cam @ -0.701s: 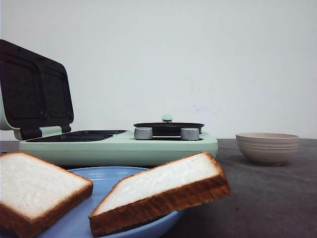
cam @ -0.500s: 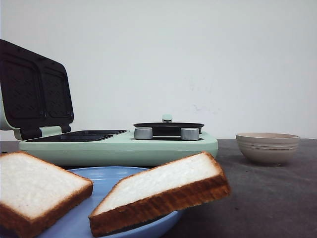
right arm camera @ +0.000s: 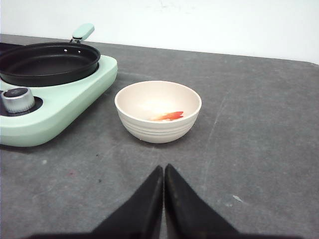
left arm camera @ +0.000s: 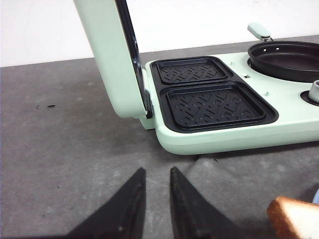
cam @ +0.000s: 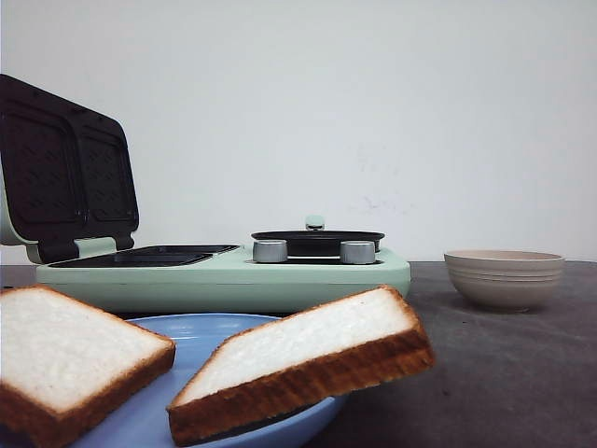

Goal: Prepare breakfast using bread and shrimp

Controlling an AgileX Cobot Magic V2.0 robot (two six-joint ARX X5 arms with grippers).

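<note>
Two slices of bread lie on a blue plate (cam: 198, 334) close to the front camera, one on the left (cam: 65, 350) and one leaning over the plate's right rim (cam: 308, 350). A crust corner of bread (left arm camera: 294, 219) shows in the left wrist view. An orange-pink shrimp (right arm camera: 172, 116) lies in the beige ribbed bowl (right arm camera: 149, 132). My left gripper (left arm camera: 157, 171) hovers over the grey table in front of the sandwich maker, slightly open and empty. My right gripper (right arm camera: 163, 168) is shut and empty, a short way in front of the bowl. Neither gripper shows in the front view.
The mint-green sandwich maker (cam: 224, 278) stands behind the plate with its lid (left arm camera: 107, 55) raised and two black grill wells (left arm camera: 214, 104) exposed. A black frying pan (right arm camera: 47, 62) sits on its right half, beside silver knobs (right arm camera: 18, 99). The bowl (cam: 504, 278) stands to the right.
</note>
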